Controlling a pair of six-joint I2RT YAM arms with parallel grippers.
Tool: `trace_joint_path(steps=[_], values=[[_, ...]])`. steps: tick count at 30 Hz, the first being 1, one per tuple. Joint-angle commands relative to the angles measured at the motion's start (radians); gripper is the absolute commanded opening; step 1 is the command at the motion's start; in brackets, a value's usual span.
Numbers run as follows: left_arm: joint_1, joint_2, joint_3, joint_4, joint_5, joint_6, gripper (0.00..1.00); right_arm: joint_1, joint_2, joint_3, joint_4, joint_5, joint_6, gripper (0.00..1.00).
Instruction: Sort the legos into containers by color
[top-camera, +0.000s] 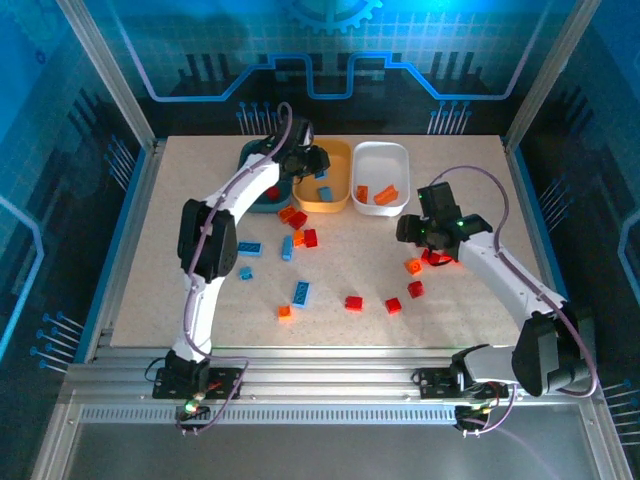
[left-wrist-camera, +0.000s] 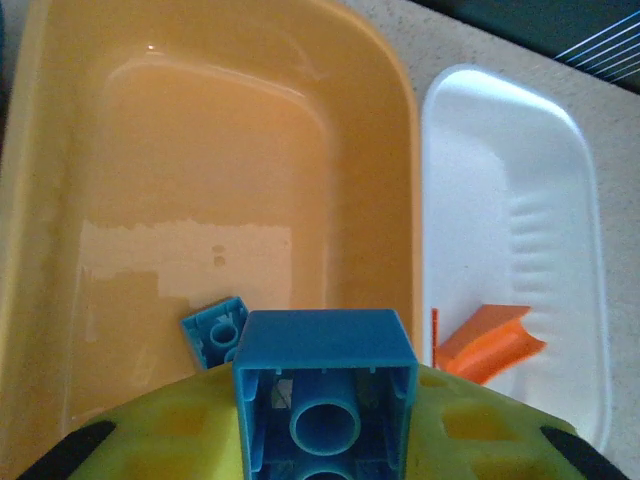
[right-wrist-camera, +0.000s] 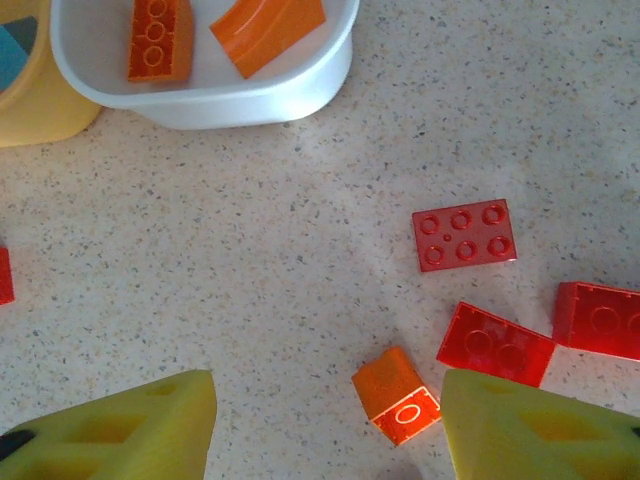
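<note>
My left gripper (top-camera: 308, 160) hangs over the yellow tray (top-camera: 322, 190), shut on a light blue brick (left-wrist-camera: 325, 390) that sits between its yellow fingers (left-wrist-camera: 150, 430). Another blue brick (left-wrist-camera: 213, 330) lies in the yellow tray (left-wrist-camera: 250, 150) below. The white tray (top-camera: 381, 165) holds two orange bricks (top-camera: 386, 195). The arm partly covers the dark teal tray (top-camera: 262, 200). My right gripper (right-wrist-camera: 328, 420) is open, well above the table, with a small orange brick (right-wrist-camera: 397, 395) on the table below. Red bricks (right-wrist-camera: 465, 235) (right-wrist-camera: 495, 343) lie just beyond it.
Loose bricks are scattered across the middle of the table: blue ones (top-camera: 301, 292) (top-camera: 249, 248), red ones (top-camera: 353, 302) (top-camera: 393, 305) and orange ones (top-camera: 284, 312), with a red and orange cluster (top-camera: 297, 217) in front of the trays. A metal rail (top-camera: 330, 380) runs along the near edge.
</note>
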Motion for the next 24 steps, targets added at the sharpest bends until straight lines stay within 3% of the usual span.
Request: trace_joint_path(steps=[1,5,8,11,14,18,24], values=[[-0.002,0.07,0.095,-0.086,0.024,0.019,0.34,-0.013,-0.02,0.003,-0.024,-0.001,-0.002,0.62],[-0.002,0.107,0.127,-0.097,0.042,0.012,0.42,-0.013,-0.026,-0.005,-0.02,-0.015,-0.001,0.63],[-0.003,0.083,0.124,-0.094,0.062,0.014,0.61,-0.006,-0.032,-0.009,-0.024,-0.036,-0.002,0.65],[-0.007,0.022,0.108,-0.078,0.086,0.03,0.75,0.025,-0.036,-0.011,-0.03,-0.04,-0.01,0.67],[-0.009,-0.079,0.049,-0.052,0.103,0.032,0.8,0.088,-0.023,0.003,-0.045,-0.025,-0.015,0.69],[-0.008,-0.288,-0.165,0.015,0.087,0.021,0.87,0.214,0.056,0.03,-0.017,-0.029,0.006,0.71],[0.033,-0.653,-0.717,0.176,0.045,-0.078,0.95,0.394,0.308,0.171,0.073,-0.06,0.016,0.71]])
